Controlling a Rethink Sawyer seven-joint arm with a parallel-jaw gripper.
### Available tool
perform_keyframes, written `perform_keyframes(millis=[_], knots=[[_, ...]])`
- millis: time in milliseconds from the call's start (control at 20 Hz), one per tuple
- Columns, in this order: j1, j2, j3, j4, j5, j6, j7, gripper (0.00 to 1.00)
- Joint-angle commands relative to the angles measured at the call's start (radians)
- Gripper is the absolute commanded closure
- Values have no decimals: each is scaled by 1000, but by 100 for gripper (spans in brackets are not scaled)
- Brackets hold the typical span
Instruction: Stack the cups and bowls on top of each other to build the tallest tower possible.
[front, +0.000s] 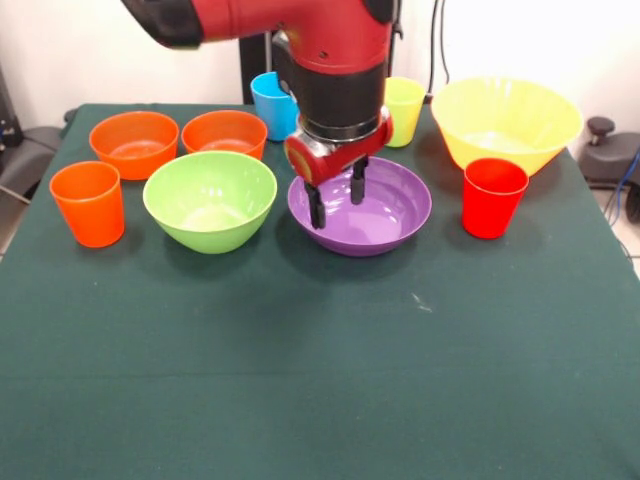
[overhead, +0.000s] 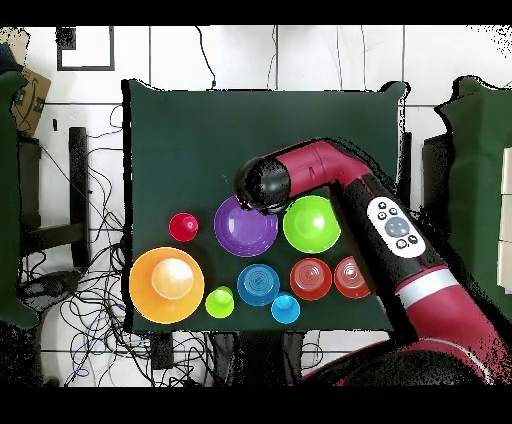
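Observation:
My gripper (front: 336, 208) is open and empty, low over the left side of the wide purple bowl (front: 385, 215). One finger (front: 315, 205) is at the rim and the other is over the inside. The lime green bowl (front: 210, 198) stands just left of it. Two small orange bowls (front: 134, 143) (front: 225, 133) and the orange cup (front: 88, 203) are further left. The light blue cup (front: 270, 100) and yellow-green cup (front: 405, 108) stand behind the arm. The yellow bowl (front: 505, 120) and red cup (front: 493, 197) are at the right. The small blue bowl (overhead: 258, 284) shows only in the overhead view. Nothing is stacked.
The dark green cloth (front: 320, 380) covers the table, and all the pieces stand in its far half. In the overhead view the arm (overhead: 330, 170) reaches across above the green bowl (overhead: 311, 223) and hides the orange cup.

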Motion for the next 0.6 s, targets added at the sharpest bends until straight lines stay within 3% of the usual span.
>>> perform_keyframes(millis=[50, 600], knots=[[44, 38, -70, -51, -111, 16, -242, 0], [55, 41, -70, -36, -182, 51, -341, 0]])
